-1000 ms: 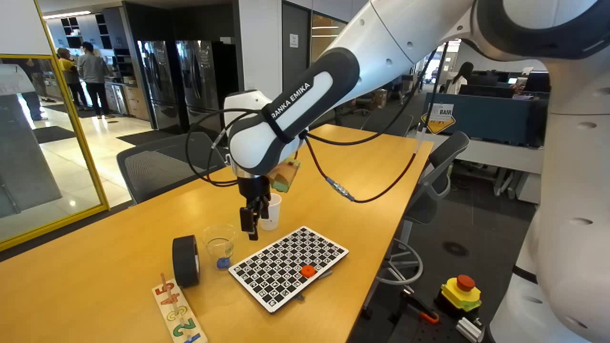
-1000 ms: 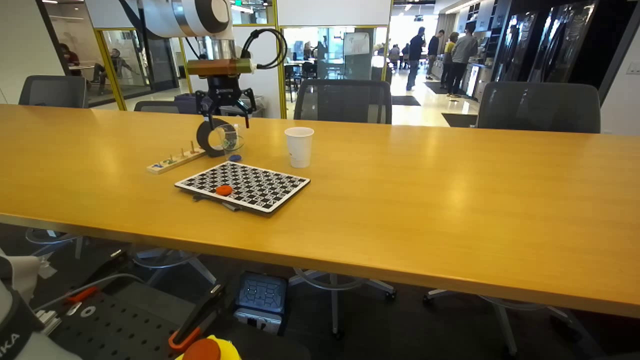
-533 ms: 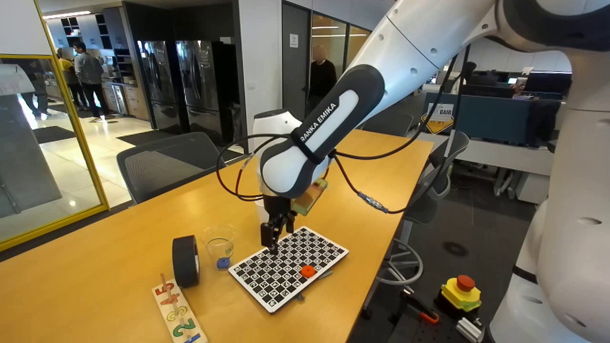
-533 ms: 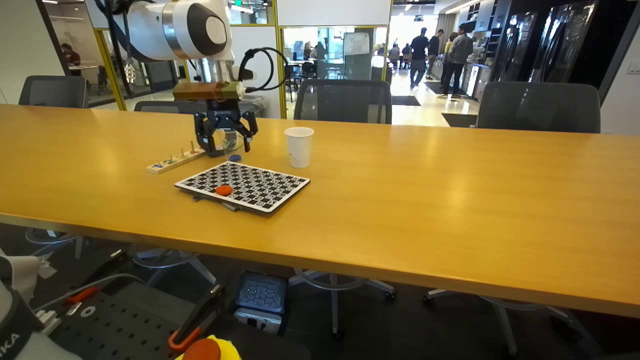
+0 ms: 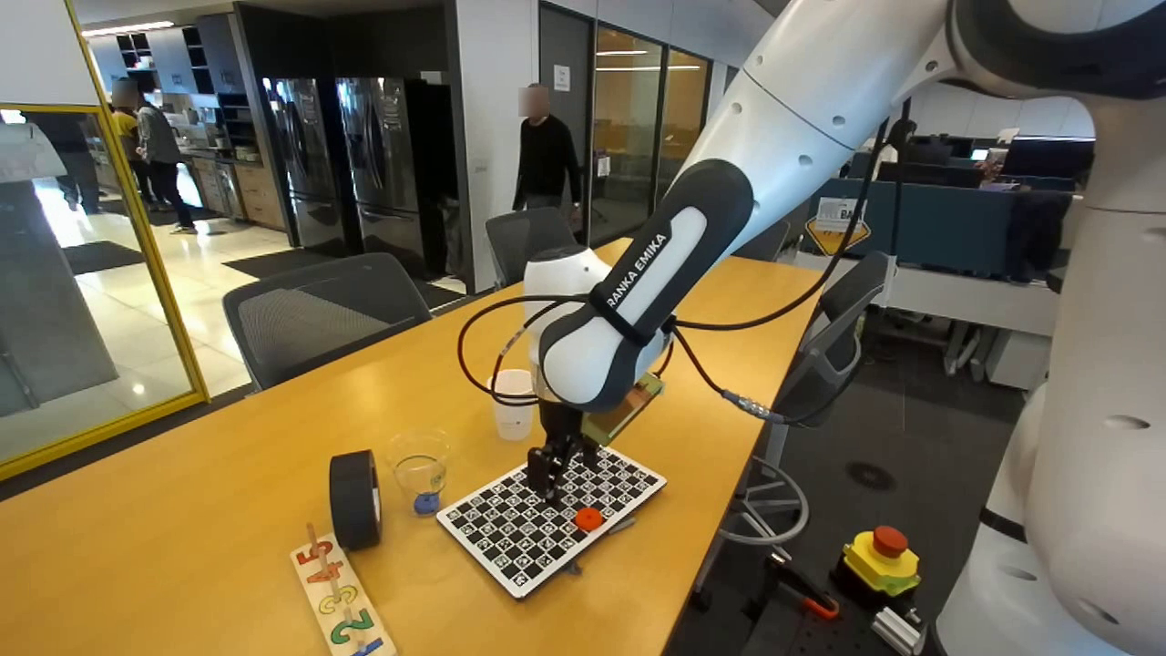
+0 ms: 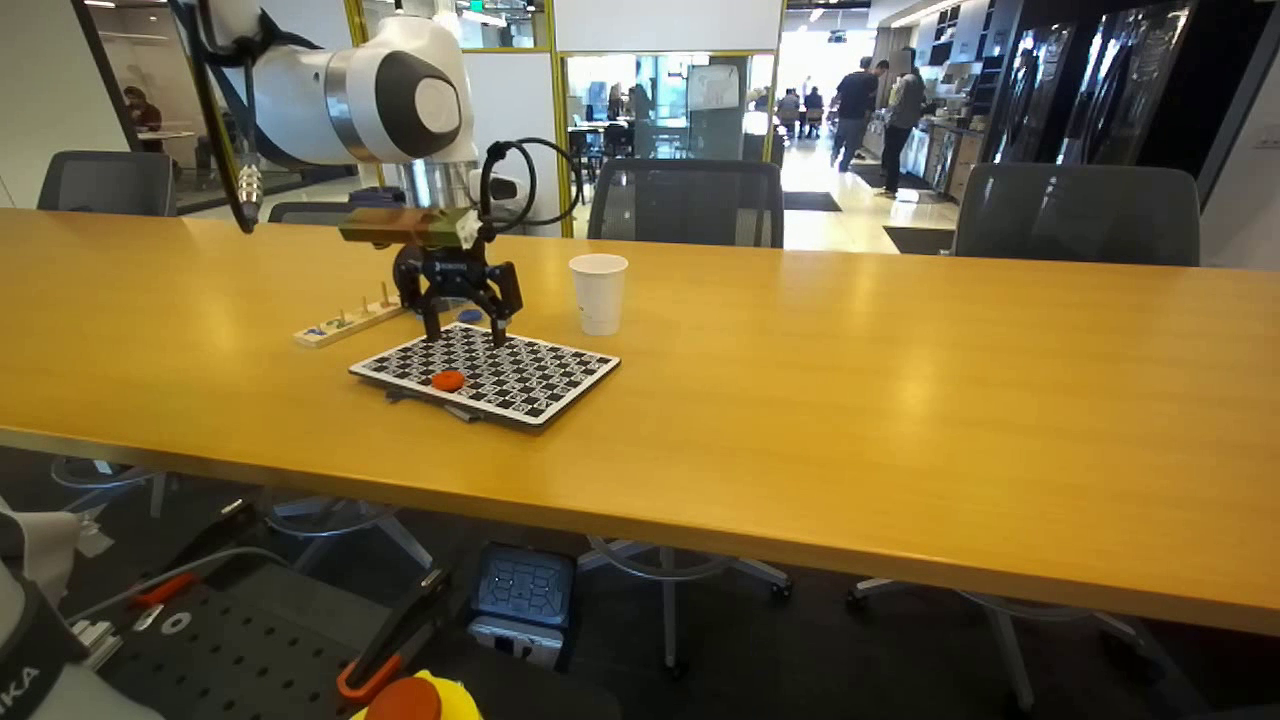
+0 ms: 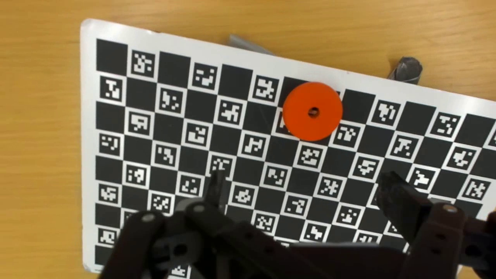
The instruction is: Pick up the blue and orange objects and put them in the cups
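Poised over the checkered board (image 6: 500, 380) with the tool (image 7: 302, 178) spread wide. With an orange piece (image 7: 298, 122) flat on that board, just above and right of centre in the wrist view. With a blue piece (image 5: 425, 504) low inside a clear cup (image 5: 421, 463), lower left in an exterior view. With a white paper cup (image 6: 600, 298) upright on the table (image 6: 850, 400).

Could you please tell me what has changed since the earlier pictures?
The gripper has come down toward the orange disc and is now open over the checkered board. Nothing has been gripped or released. A person in black has appeared in the background. The orange disc, the blue piece in the clear cup and the white cup stayed put.
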{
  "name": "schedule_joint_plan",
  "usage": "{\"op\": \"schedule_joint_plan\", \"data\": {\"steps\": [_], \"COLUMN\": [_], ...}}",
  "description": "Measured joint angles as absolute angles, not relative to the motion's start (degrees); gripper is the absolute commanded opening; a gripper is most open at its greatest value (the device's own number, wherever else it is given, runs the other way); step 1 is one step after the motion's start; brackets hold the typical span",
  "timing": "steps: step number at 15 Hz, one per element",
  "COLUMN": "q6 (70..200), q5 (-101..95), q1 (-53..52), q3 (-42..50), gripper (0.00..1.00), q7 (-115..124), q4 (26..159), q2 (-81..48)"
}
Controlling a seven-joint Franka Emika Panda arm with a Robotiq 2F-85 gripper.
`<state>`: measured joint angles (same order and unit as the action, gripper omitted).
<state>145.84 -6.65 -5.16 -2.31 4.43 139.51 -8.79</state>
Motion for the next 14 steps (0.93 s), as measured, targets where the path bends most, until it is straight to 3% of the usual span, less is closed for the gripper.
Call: {"op": "schedule_joint_plan", "data": {"steps": [14], "q6": [150.47], "q5": [-2.54], "q1": [-4.71], "q3": [-2.1], "gripper": [1.0], "q7": [6.14], "q4": [144.79], "q2": [-8.87]}}
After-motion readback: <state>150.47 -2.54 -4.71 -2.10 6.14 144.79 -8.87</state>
